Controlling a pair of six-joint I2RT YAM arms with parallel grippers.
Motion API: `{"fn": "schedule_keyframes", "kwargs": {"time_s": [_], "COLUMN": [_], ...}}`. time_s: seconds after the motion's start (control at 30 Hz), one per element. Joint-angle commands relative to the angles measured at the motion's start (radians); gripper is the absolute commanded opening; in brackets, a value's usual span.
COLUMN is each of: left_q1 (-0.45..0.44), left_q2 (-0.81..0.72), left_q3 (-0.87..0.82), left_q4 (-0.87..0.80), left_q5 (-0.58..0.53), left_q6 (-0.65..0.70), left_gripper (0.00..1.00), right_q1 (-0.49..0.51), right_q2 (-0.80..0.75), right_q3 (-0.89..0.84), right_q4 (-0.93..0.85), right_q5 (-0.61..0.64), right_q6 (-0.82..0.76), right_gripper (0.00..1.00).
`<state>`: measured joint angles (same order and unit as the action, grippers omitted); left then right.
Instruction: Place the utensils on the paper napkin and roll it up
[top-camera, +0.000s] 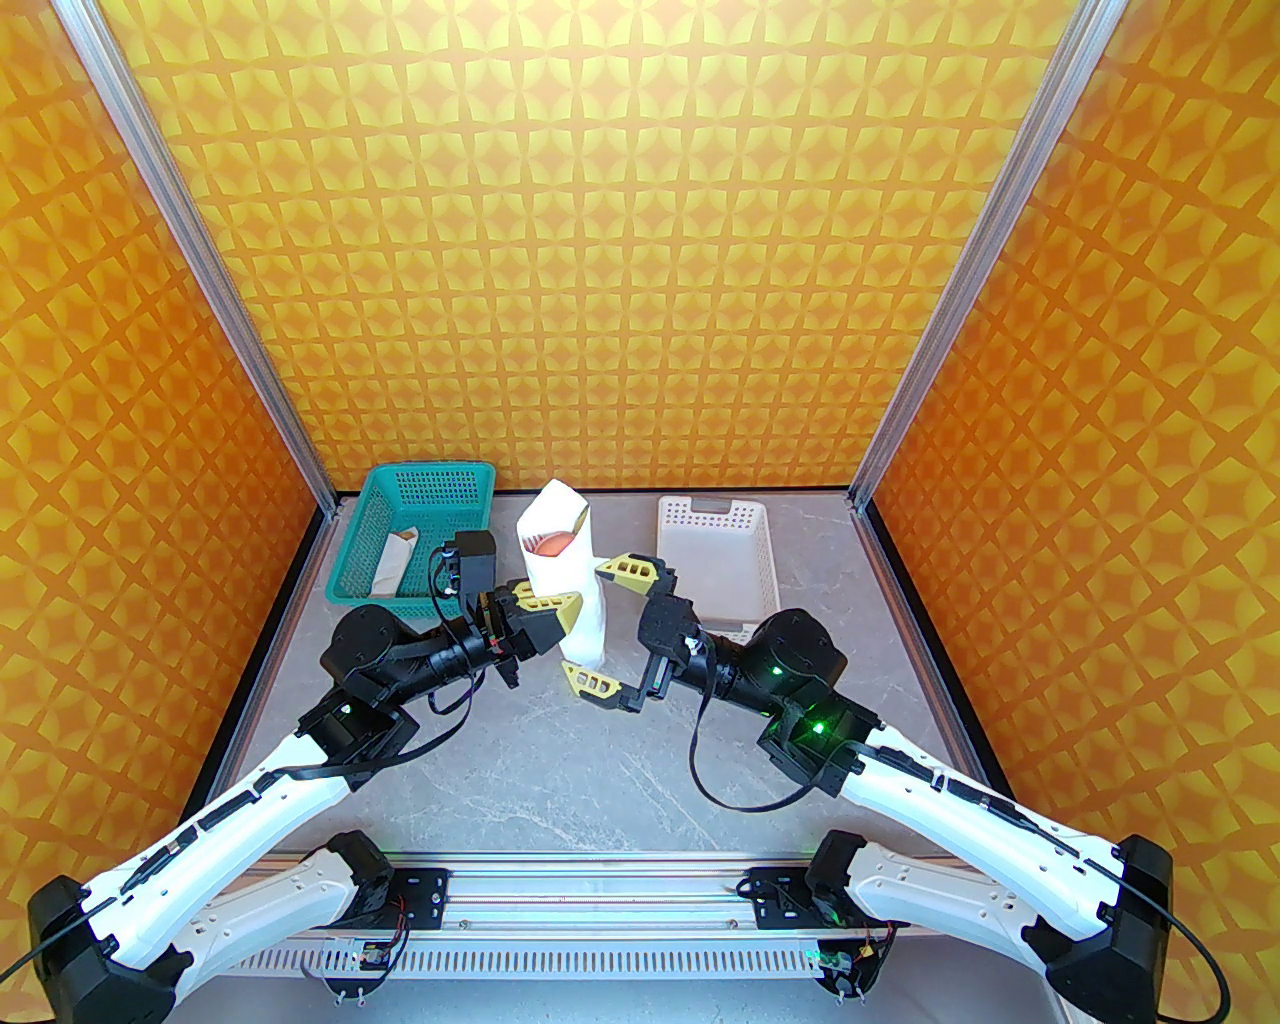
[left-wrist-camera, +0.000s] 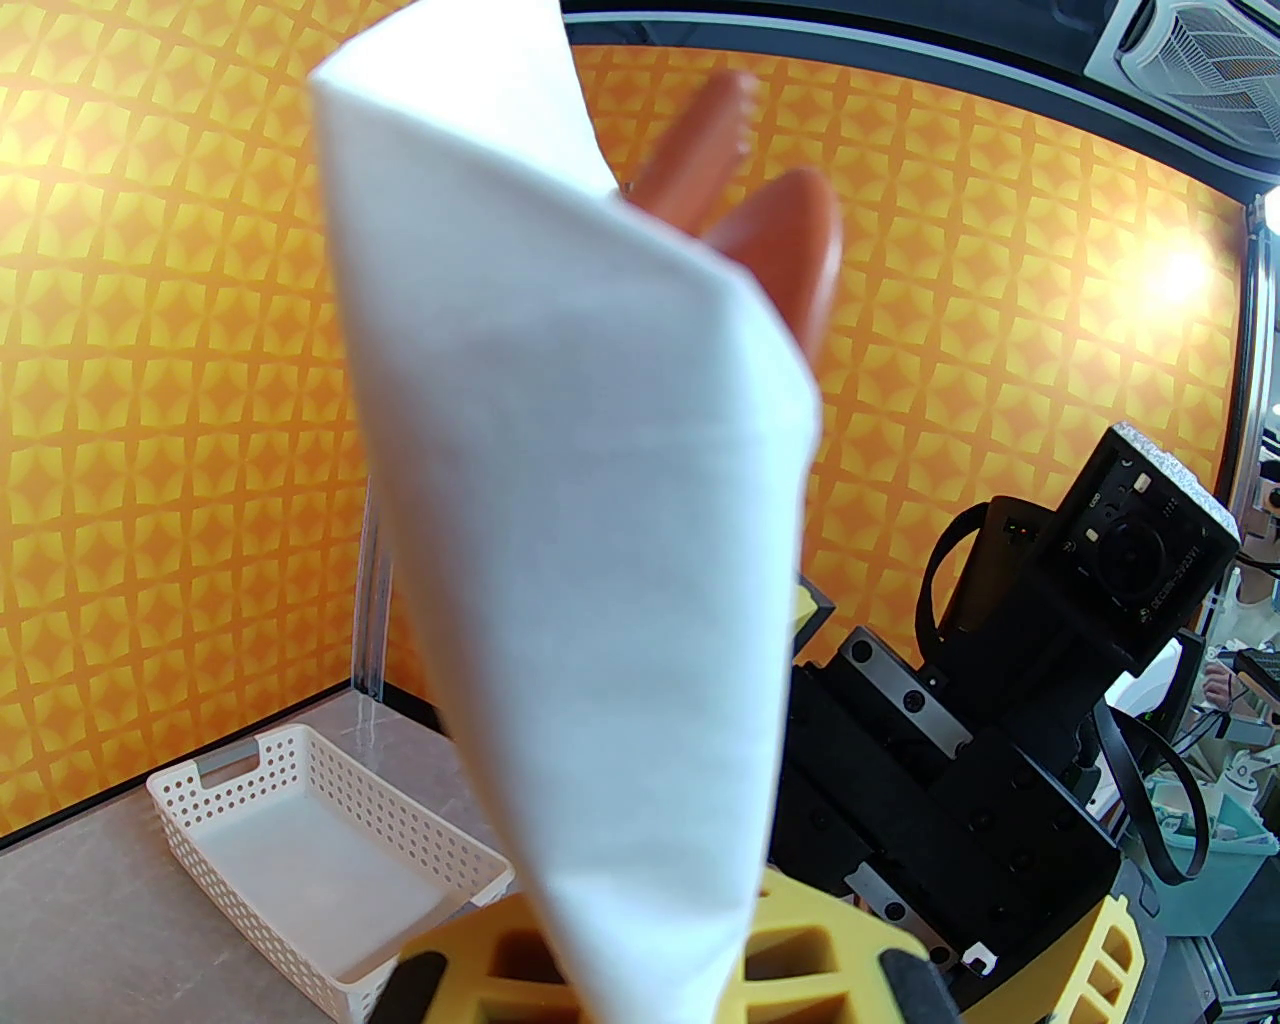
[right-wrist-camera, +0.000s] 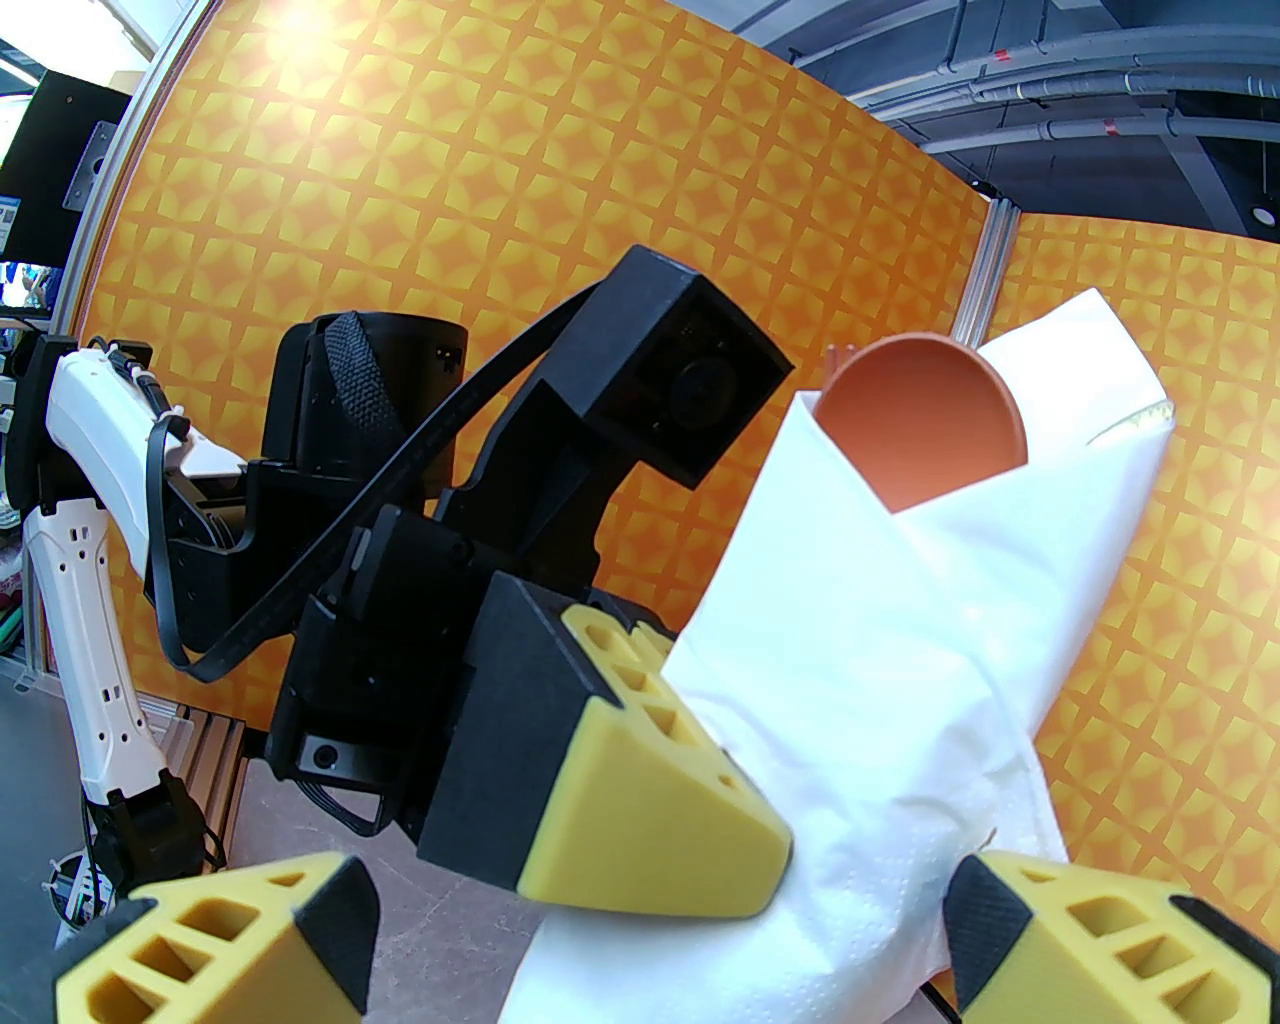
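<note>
Rolled white paper napkin upright in the left gripper, above the grey marbled table.

From the top camera we see that gripper clamped on the roll's lower half, with the reddish-brown round-bowled spoon peeking from its open top. The right gripper is spread wide, one finger on each side of the roll's bottom end; we cannot tell whether it touches. A teal plastic mesh basket sits behind on the left and a white perforated plastic basket on the right. At the left wrist we find the napkin pinched between yellow fingers, with blurred orange utensil tips above. At the right wrist the spoon sits inside the napkin, and that arm's own fingers are apart.
</note>
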<state>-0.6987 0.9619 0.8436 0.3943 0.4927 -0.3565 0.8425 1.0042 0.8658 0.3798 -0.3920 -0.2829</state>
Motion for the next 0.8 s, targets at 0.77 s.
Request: {"fn": "schedule_keyframes", "kwargs": {"time_s": [0.77], "left_q1": [-0.008], "left_q2": [0.016], "left_q3": [0.039], "left_q4": [0.03], "left_q5": [0.032], "left_q6": [0.021], "left_gripper": [0.0], "right_q1": [-0.033], "right_q2": [0.007], "right_q3": [-0.004], "right_q4": [0.052], "right_q5": [-0.086], "right_q6": [0.15], "right_gripper": [0.99]}}
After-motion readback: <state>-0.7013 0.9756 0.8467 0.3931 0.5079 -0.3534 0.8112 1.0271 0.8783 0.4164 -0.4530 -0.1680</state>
